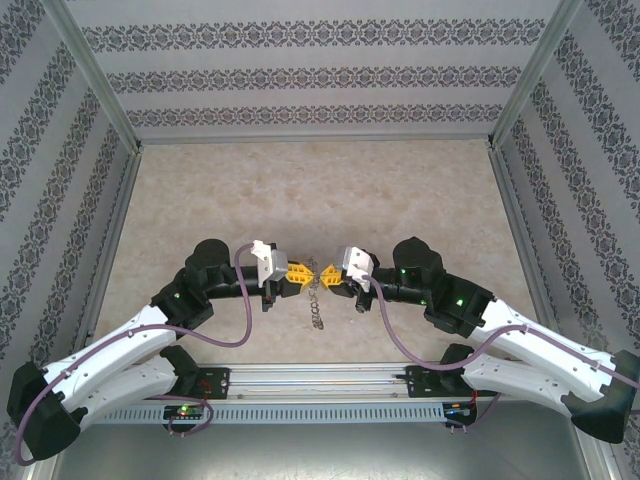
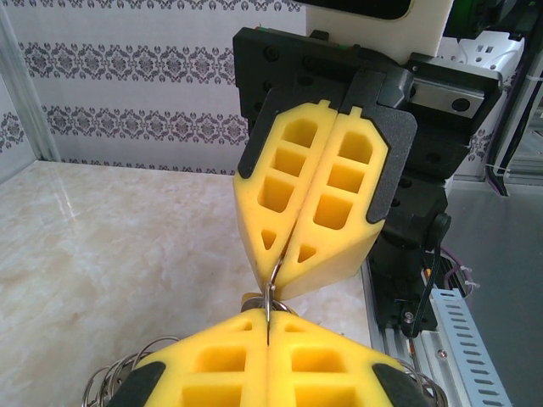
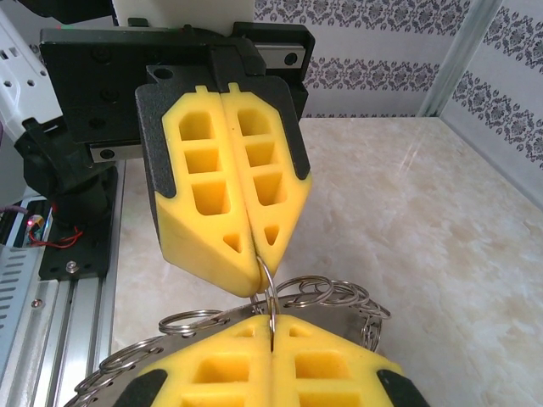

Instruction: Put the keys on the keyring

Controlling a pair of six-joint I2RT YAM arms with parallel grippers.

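Note:
My two grippers meet tip to tip above the middle of the table, the left gripper (image 1: 303, 272) facing the right gripper (image 1: 330, 274). Both are shut on the same small wire loop (image 2: 271, 292) of the keyring. The rest of the keyring (image 1: 316, 305) hangs limp below them as a dark chain-like strand. In the right wrist view the grey band (image 3: 344, 317) curves behind my right gripper (image 3: 271, 322), fringed with several wire loops (image 3: 188, 320). The left gripper (image 3: 257, 273) reaches in from the left. A small brass-coloured piece (image 2: 248, 298) shows beside the left gripper (image 2: 269, 317); no key is plainly visible.
The marble-patterned tabletop (image 1: 300, 190) is walled by patterned panels on three sides. An aluminium rail (image 1: 320, 378) with cable ducting runs along the near edge, between the arm bases.

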